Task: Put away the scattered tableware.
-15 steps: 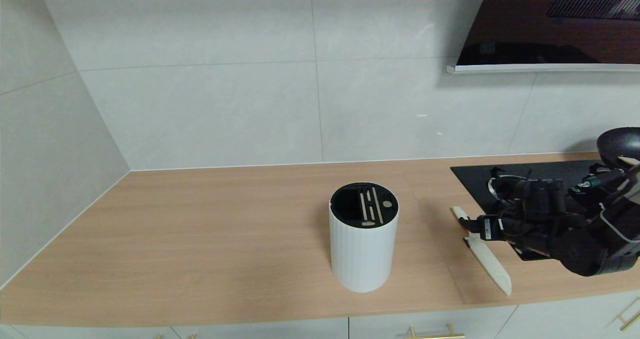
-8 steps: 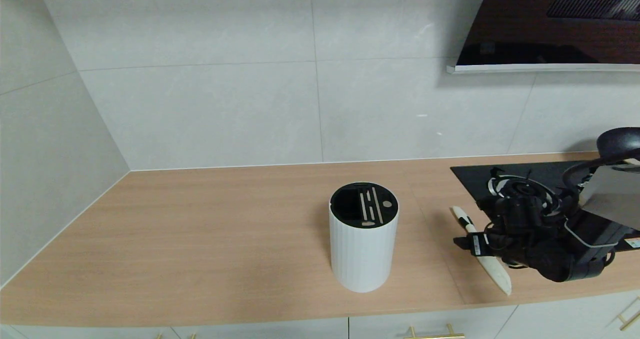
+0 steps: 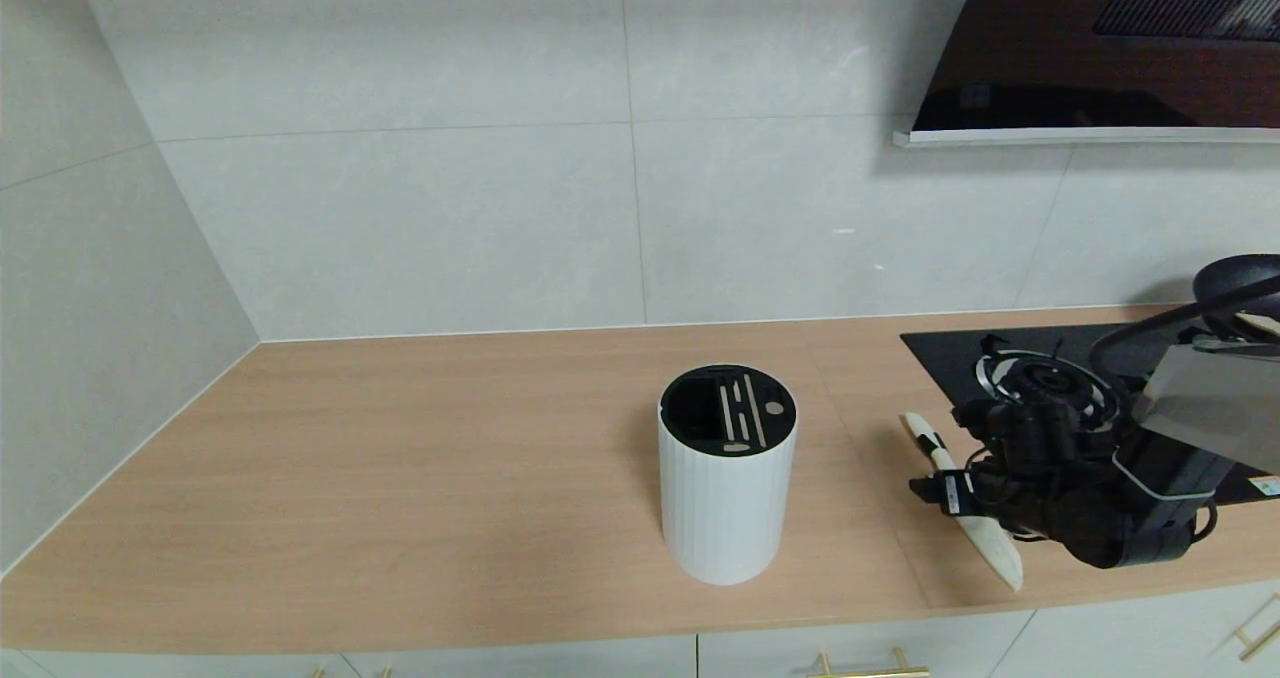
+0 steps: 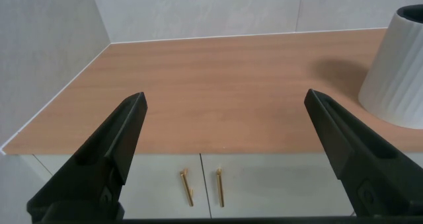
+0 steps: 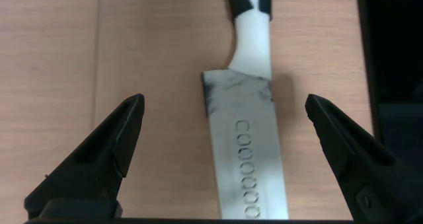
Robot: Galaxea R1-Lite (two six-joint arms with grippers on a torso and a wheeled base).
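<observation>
Wooden counter (image 3: pixel 450 478), knife (image 5: pixel 243 128) beneath spread right pincer (image 5: pixel 225 108)

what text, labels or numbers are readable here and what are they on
None can be read.
White tag on the right claw: too small to read.
Sticker on the hob edge: too small to read.
Knife blade: a row of small ovals, a pattern, not letters.
</observation>
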